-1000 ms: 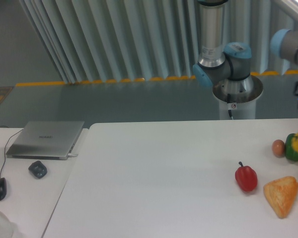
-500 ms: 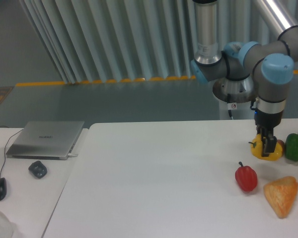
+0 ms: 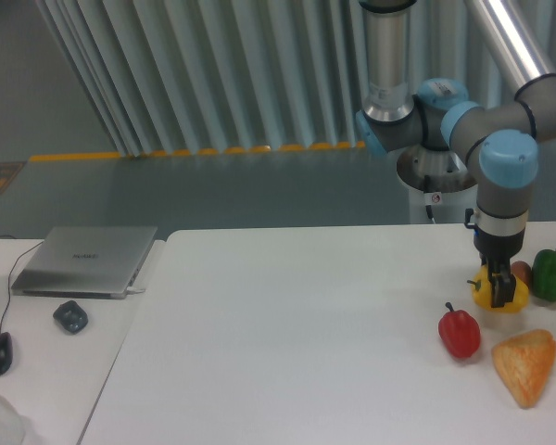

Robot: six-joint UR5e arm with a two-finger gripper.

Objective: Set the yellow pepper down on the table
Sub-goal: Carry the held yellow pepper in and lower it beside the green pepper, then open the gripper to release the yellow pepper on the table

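The table carried everything near its right edge. The arm reached down there, its gripper closed on the yellow pepper, between the bread, green pepper and red pepper.

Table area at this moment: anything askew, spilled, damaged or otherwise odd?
Nothing stands out. The claw holds the yellow pepper low over the table, beside the green pepper, red pepper and bread wedge; nothing is spilled or visibly damaged.
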